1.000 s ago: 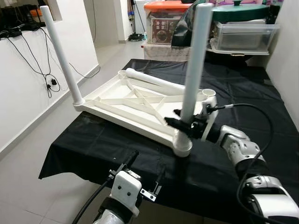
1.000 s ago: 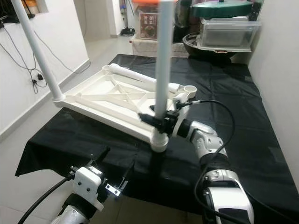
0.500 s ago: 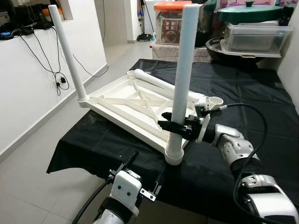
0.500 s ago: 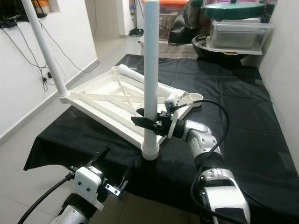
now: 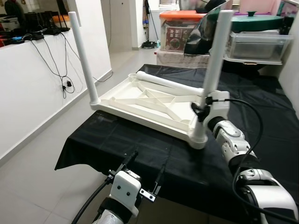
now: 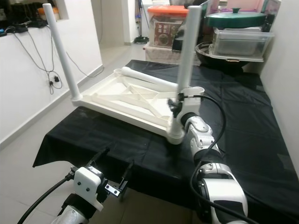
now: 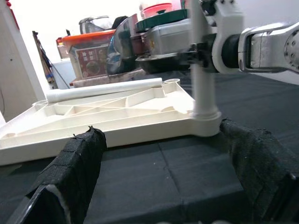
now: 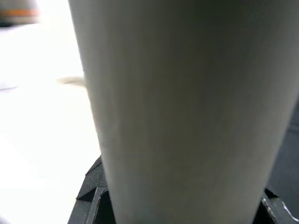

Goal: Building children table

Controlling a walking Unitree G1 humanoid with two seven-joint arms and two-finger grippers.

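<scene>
White tabletop (image 5: 149, 105) lies upside down on a black cloth (image 5: 140, 144) over a table, ribs facing up. Two legs stand upright in corner sockets: one leg (image 5: 84, 58) at the near-left corner, near leg (image 5: 212, 70) at the corner closest to the robot's right arm. A third leg (image 5: 170, 83) lies flat along the far edge of the tabletop, w/ an open socket (image 6: 195, 89) just beyond the gripper.

Right gripper (image 5: 200, 111) is at the near leg low down, just above its socket; black fingers (image 5: 195, 109) sit against the pole, prob. clamped on it, and the right wrist view has the pole right up against the lens. Arm runs back toward the robot w/ a black cable looping over it.

Left gripper (image 5: 142, 175) hangs low in front of the cloth's near edge, apart from everything, fingers (image 7: 74, 168) spread wide; left wrist view looks between them at the tabletop and near leg.

Behind: storage bins (image 5: 180, 30) and a green lid (image 5: 254, 11). White wall (image 5: 32, 93) at left w/ cables (image 5: 51, 60) hanging down.
</scene>
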